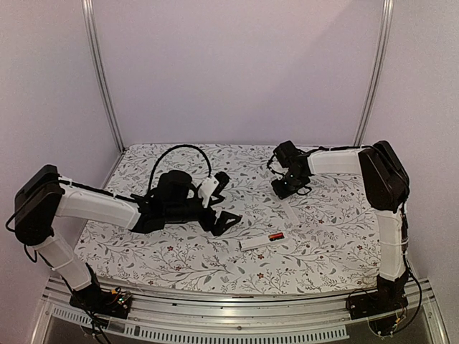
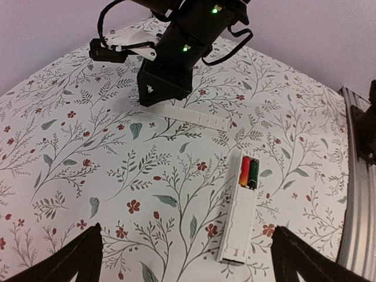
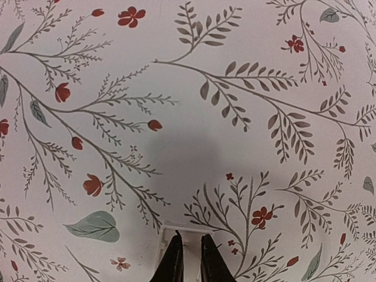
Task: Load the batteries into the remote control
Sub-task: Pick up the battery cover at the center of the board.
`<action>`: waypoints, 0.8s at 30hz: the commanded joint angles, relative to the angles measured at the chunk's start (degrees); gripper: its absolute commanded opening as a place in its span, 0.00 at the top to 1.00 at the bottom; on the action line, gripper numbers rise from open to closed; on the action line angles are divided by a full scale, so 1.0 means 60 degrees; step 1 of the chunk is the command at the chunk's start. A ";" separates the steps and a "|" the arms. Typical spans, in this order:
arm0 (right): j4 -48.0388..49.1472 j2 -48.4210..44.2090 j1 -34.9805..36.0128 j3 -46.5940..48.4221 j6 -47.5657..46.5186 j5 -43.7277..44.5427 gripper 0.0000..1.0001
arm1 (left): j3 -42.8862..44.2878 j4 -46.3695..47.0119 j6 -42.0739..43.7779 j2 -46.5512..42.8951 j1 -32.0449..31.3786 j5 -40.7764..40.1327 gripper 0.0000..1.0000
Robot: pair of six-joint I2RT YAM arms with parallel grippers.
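Observation:
The white remote control (image 2: 239, 226) lies flat on the flowered table, also in the top view (image 1: 257, 243). Its slot at the far end holds both batteries side by side: the red-orange one (image 2: 245, 171) and the black one (image 2: 254, 174), seen together in the top view (image 1: 276, 236). My left gripper (image 2: 188, 267) is open and empty, its fingers (image 2: 76, 258) wide apart just short of the remote's near end. My right gripper (image 3: 191, 237) has its jaws almost together, tips over one end of the loose white cover strip (image 3: 170, 230), which lies flat (image 2: 188, 115).
The right arm's black wrist (image 2: 176, 53) hangs over the far end of the cover strip. The metal frame rail (image 2: 358, 176) runs along the table's near edge. Purple walls close in the back and sides.

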 commanded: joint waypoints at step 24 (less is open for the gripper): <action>0.0052 0.0590 0.0019 -0.0258 0.0048 -0.0253 0.94 | 0.0094 -0.0172 -0.0054 0.0373 0.0206 0.0221 0.00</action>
